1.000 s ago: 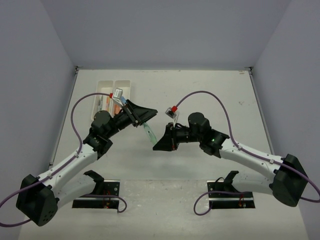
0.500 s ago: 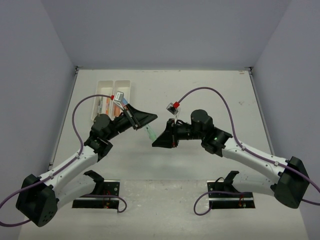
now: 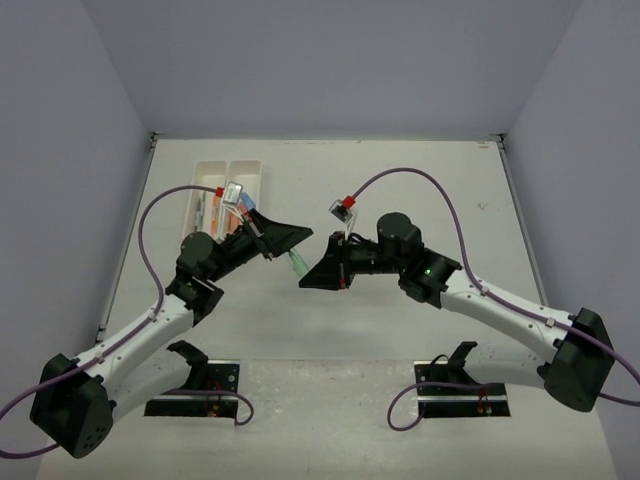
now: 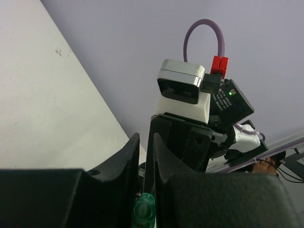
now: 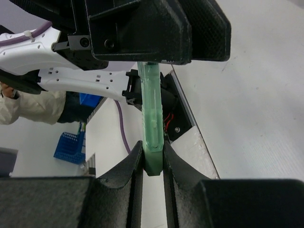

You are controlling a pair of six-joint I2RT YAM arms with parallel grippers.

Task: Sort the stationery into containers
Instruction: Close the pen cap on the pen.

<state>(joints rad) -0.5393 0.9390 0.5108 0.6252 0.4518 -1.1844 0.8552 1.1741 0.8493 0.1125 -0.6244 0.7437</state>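
Clamping one green piece [image 5: 152, 109], left gripper [image 4: 145, 161] and right gripper [image 5: 153, 151] show this wrist-side and from the top

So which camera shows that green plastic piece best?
The right wrist view: the green piece shows nearly full length, running from the right fingers to the left fingers. The left wrist view catches only its tip; the top view, a small sliver.
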